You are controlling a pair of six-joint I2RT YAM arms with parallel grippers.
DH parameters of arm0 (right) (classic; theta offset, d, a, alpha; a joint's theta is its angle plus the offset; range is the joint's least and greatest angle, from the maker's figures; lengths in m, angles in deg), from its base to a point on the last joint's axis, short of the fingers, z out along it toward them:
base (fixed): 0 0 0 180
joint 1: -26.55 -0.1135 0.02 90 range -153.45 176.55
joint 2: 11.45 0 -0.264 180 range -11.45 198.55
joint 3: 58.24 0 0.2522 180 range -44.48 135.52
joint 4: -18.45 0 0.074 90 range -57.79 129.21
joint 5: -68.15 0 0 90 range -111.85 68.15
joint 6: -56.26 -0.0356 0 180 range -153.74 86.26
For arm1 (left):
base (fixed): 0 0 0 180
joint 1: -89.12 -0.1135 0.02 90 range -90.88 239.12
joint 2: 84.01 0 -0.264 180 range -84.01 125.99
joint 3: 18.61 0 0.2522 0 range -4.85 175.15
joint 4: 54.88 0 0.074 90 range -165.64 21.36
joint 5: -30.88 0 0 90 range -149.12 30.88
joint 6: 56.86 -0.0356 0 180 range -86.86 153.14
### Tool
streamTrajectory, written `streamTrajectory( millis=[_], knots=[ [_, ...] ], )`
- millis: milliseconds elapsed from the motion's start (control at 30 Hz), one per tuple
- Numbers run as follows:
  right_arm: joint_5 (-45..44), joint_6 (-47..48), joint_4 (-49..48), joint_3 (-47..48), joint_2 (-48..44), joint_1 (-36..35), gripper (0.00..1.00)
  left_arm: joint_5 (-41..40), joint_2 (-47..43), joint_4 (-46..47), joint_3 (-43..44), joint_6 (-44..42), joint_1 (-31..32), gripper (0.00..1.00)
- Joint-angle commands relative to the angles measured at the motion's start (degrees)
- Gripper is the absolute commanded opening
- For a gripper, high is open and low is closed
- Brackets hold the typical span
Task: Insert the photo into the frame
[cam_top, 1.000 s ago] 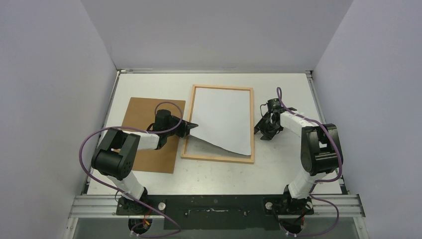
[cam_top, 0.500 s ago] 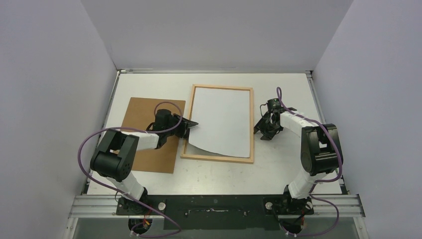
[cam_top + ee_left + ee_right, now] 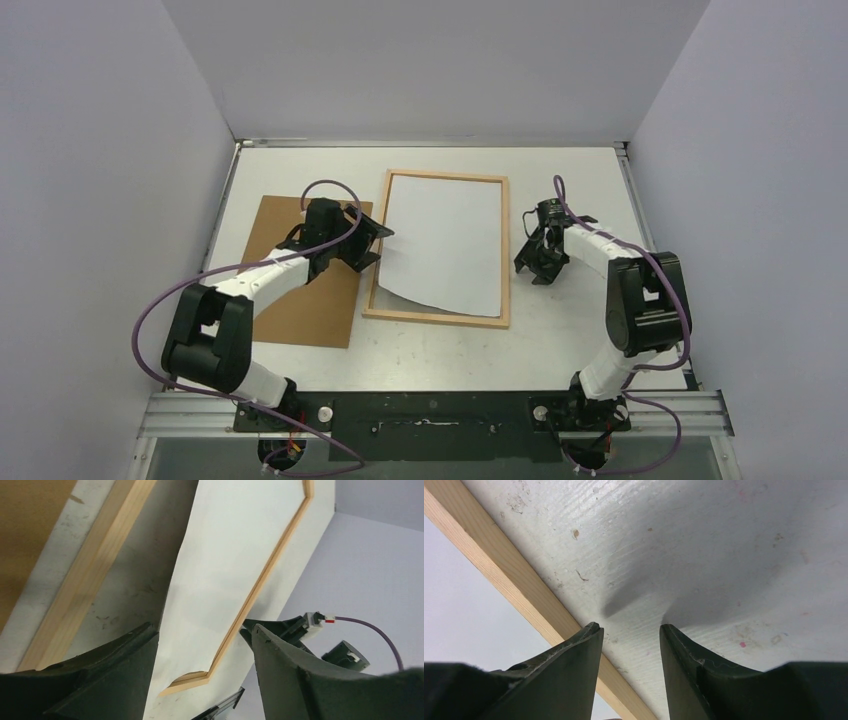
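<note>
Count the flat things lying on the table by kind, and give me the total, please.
Photo, white back up: 1
Frame, light wood: 1
Brown board: 1
Total: 3

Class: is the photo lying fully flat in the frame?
Not fully: photo sits inside the frame, but its near-left corner curls up, leaving a gap.

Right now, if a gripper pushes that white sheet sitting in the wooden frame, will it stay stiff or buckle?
Probably floppy: the photo curls at its near-left corner rather than lying flat in the frame. Likely light, since it looks paper-thin. A sideways push may buckle it against the frame.
</note>
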Motion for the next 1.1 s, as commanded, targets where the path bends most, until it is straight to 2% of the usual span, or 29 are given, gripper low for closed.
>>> streamTrajectory(
  millis=[0,200,333,467,667,800,1067],
  knots=[
    [-3.6,2.2,2.1,1.6,-3.7,0.2,0.47,-3.1,-1.8,-10.8,3.5,-5.9,-0.6,0.67],
    [-6.2,3.1,3.3,3.8,-6.7,0.1,0.47,-8.5,-3.3,-20.2,8.2,-14.6,-0.9,0.68],
    [-6.6,2.0,2.4,5.8,-10.9,-1.0,0.49,-11.1,-5.7,-23.3,9.2,-21.1,-1.9,0.68],
    [-5.6,2.1,0.6,7.4,-12.4,-3.4,0.52,-8.7,-6.2,-25.2,10.5,-27.5,-4.8,0.69],
    [4.8,5.2,-5.8,5.5,-11.2,-6.0,0.51,0.2,-3.5,-23.0,12.2,-33.5,-5.2,0.66],
    [9.7,8.8,-7.0,4.3,-10.3,-8.1,0.50,-0.6,-1.2,-25.9,13.1,-34.5,-5.2,0.64],
    [13.3,10.8,-5.2,2.4,-7.0,-8.9,0.50,-4.5,1.3,-30.3,13.4,-37.7,-7.8,0.64]
  ],
)
